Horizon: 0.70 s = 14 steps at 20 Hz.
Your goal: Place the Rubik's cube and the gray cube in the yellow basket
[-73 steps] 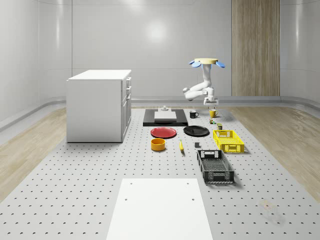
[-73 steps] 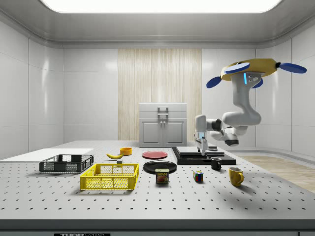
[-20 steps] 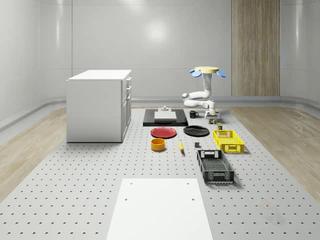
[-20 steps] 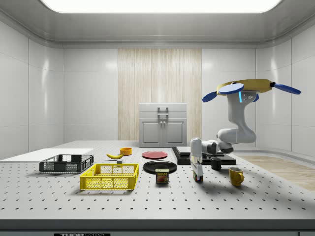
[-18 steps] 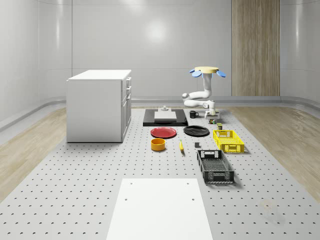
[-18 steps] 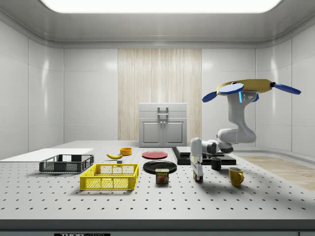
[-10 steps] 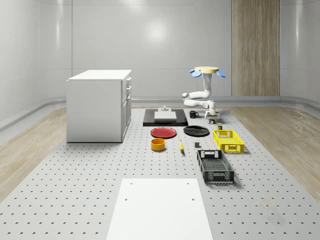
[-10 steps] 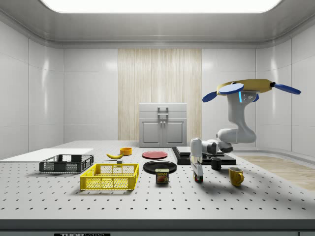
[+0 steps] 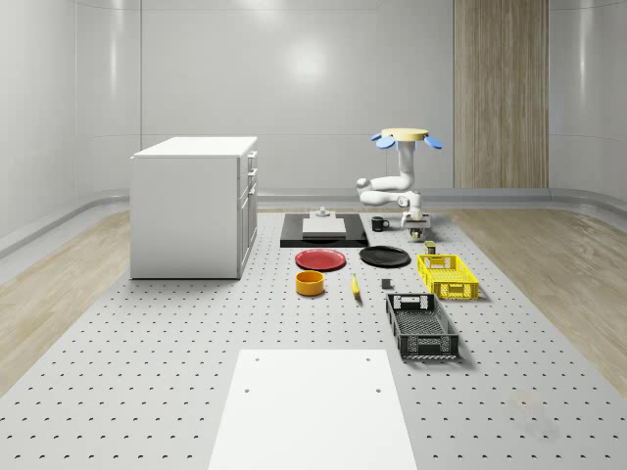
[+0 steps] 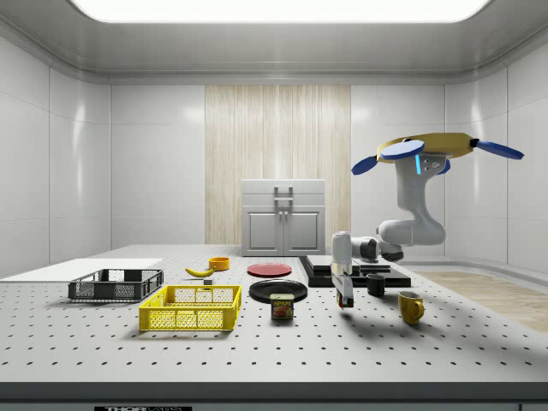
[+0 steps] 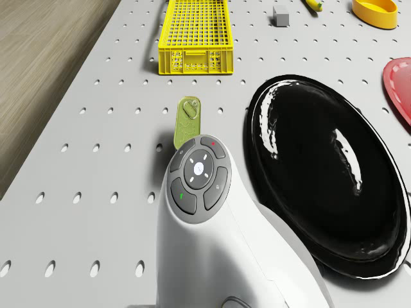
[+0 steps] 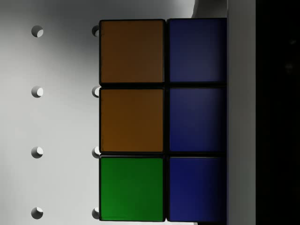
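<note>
**Ana:** Rubik's cube (image 10: 346, 300) first: where is it?

**Ben:** In the gripper (image 10: 345, 296). The side view has it clamped between the fingers and hanging just clear of the worktop (image 10: 257, 351), with its shadow on the surface below. At the wrist, the cube (image 12: 164, 119) shows orange, green and blue squares, and one pale finger (image 12: 241, 112) lies flat against the blue column.

**Ana:** And measured from the yellow basket (image 10: 188, 319)?

**Ben:** Well apart from it, toward the side view's right. A tin (image 10: 282, 306) stands on the worktop between the basket and the cube. Nothing lies inside the basket (image 11: 192, 62) (its mesh floor is bare in the drone view).

**Ana:** The drone?

**Ben:** The drone (image 10: 428, 145) hovers high over the worktop, further from the basket than the cube is, roughly above a yellow mug (image 10: 410, 306). The arm bends down from it and back toward the basket's side, ending at the gripper (image 9: 416, 233).

**Ana:** The gray cube?

**Ben:** The gray cube (image 11: 280, 15) sits on the worktop off one long side of the basket, not touching it. In the whole-scene view the cube (image 9: 387, 285) lies on the whole-scene view's left of the basket (image 9: 458, 291).

**Ana:** Anything else near the basket?

**Ben:** A black plate (image 11: 321, 167) lies beside it, on the same side as the gray cube.
</note>
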Available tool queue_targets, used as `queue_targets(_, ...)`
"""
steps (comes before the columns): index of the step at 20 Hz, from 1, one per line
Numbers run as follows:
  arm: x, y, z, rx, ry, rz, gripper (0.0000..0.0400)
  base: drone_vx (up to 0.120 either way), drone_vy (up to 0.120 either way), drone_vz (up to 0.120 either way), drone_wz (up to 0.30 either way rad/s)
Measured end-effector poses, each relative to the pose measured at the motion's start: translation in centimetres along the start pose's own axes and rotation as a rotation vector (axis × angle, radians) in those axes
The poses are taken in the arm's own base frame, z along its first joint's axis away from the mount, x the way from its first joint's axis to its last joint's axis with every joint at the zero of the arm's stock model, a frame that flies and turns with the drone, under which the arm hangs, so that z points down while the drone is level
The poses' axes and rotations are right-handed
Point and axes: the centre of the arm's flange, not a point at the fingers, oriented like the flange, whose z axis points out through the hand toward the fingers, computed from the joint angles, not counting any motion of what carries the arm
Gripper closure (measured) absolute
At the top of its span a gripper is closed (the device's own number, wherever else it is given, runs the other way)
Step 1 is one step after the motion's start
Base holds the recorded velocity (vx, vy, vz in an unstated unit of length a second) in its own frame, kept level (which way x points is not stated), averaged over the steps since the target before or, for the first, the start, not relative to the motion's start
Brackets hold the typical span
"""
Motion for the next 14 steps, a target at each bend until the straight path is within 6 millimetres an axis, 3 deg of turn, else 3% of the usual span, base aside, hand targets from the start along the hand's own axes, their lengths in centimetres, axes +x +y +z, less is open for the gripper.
queue_targets(9, 0.0, 0.0, -1.3, 0.0, 0.0, 0.0, 0.0075, 0.0, 0.0, 0.12, 0.0)
queue_targets(14, 0.0, 0.0, -1.5, 0.0, 0.0, 0.0, 0.0075, 0.12, 0.0, 0.12, 0.0)
